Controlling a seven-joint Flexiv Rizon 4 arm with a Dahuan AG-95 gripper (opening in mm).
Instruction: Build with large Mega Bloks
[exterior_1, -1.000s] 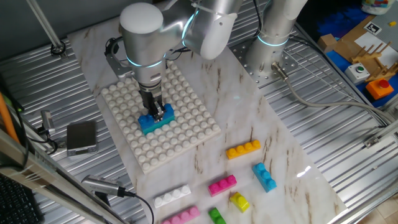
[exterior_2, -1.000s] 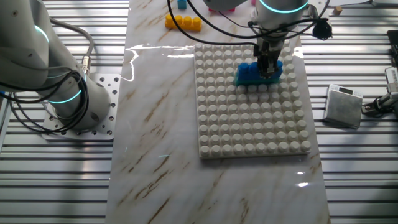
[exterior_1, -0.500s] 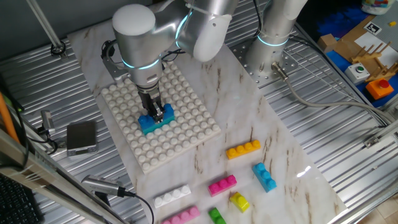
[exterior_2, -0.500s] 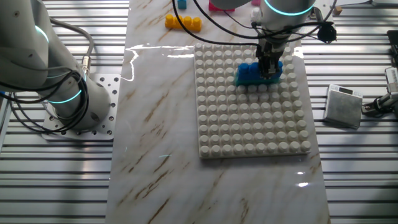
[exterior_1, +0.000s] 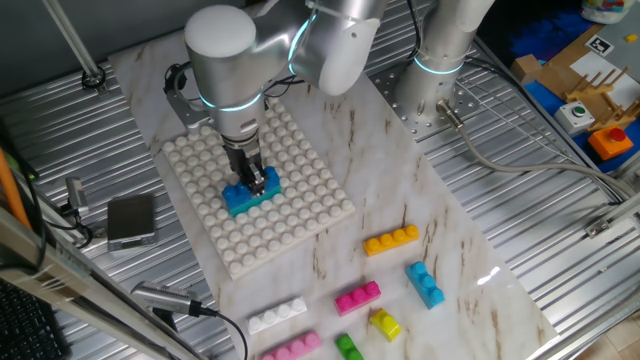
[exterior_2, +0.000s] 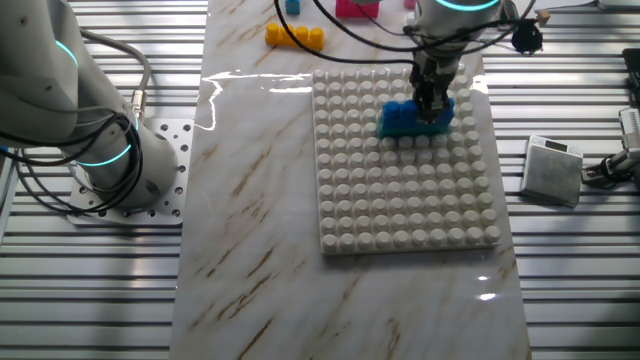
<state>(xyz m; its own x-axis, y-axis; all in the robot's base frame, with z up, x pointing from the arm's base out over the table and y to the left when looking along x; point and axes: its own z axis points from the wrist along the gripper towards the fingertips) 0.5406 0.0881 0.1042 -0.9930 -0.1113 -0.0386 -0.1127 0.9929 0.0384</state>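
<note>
One fixed view, front to back: along the lower edge of the frame lie the spare Mega Bloks on the marble table (exterior_1: 470, 250) — a white bar (exterior_1: 277, 316), a pale pink bar (exterior_1: 291, 347), a green brick (exterior_1: 348, 347), a yellow brick (exterior_1: 385, 323), a magenta bar (exterior_1: 357, 297), a light blue brick (exterior_1: 425, 283) and, a little further up, an orange bar (exterior_1: 391, 240). Beyond them sits the white studded baseplate (exterior_1: 300, 215), where a blue brick (exterior_1: 249, 194) rests on a teal one on the studs left of centre. The gripper (exterior_1: 254, 180) stands upright over that brick with its fingers down on it; whether they clamp it or merely bracket it cannot be told from either view. From the other fixed view the same brick (exterior_2: 412, 117) sits in the upper right of the plate, a few stud rows from its far edge. The likely hazard: a lift with fingers not fully released could drag the brick off its studs or shift the unfastened-looking plate. Free studs lie on all sides; a grey box (exterior_1: 131, 219) sits left of the plate.
</note>
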